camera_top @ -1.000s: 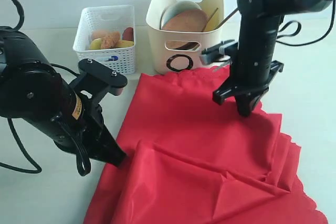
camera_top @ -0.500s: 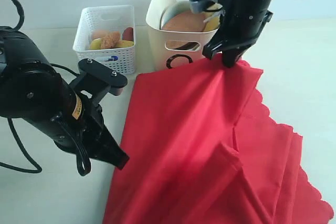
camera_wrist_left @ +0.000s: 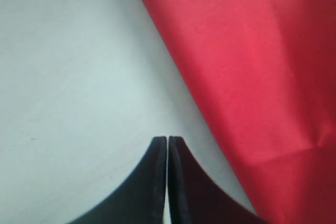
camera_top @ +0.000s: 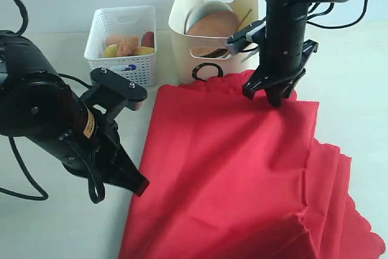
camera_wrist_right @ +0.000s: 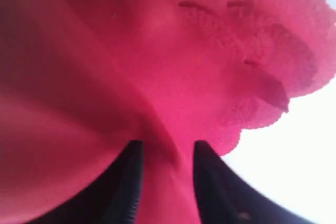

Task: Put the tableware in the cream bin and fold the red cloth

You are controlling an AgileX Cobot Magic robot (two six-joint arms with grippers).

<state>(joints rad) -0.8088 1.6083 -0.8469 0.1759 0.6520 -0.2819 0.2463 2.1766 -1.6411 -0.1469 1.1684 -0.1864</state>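
A: L gripper [camera_wrist_left: 167, 145]?
B: Jaws pressed together, empty. Red cloth [camera_top: 230, 168] edge just beside it.
A: R gripper [camera_wrist_right: 167, 146]?
B: Jaws spread, cloth's folded edge between them. Cream bin [camera_top: 182, 53] near, just beyond it.

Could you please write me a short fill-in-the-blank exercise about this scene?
The left gripper is ___, beside the red cloth.
The right gripper is ___ at the cloth's edge by the cream bin.
That bin holds a round wooden ___.
In the exterior view, the white basket stands ___ of the cream bin.
Missing words: shut, open, plate, left.
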